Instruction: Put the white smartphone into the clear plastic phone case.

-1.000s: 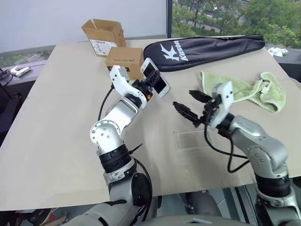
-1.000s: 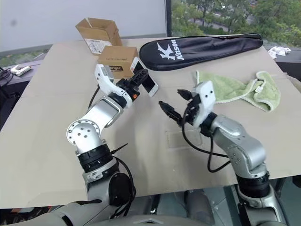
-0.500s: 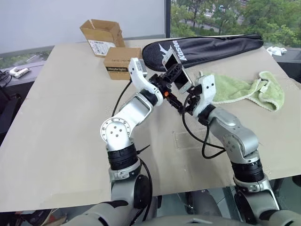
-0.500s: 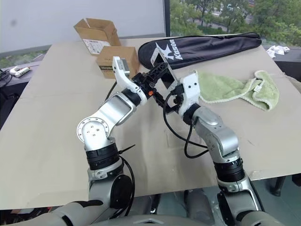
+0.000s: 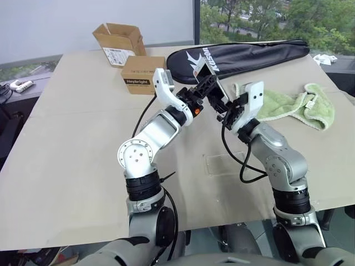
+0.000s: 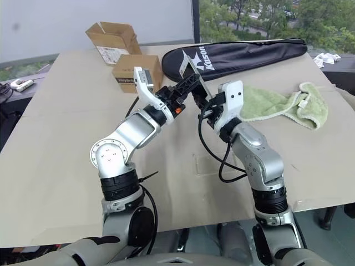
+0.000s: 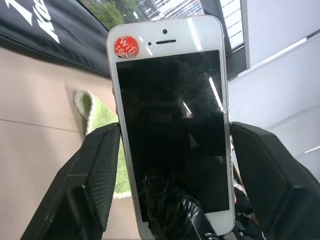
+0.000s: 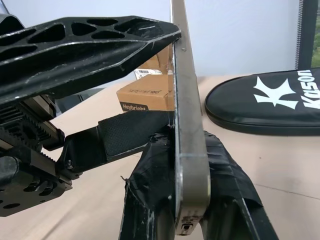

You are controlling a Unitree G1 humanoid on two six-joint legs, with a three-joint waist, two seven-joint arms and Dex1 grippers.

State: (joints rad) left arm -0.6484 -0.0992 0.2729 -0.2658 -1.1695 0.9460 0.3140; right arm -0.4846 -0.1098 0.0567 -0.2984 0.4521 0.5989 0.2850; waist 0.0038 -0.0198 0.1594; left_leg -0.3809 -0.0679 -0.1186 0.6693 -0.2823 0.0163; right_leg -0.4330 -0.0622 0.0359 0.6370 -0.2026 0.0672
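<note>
White smartphone held aloft, clamped edgewise by left gripper. Right gripper pinches its lower end too, probably a handover; clear plastic phone case lies below.

Daylight from the windows at the far side of my head views gives me a bright, even scene, with soft, faint shadows on the tan table. In my left wrist view the white smartphone shows thin streaks of glare on its black screen, and the background there is soft. In my right wrist view the nearest black fingers are slightly blurred.
</note>
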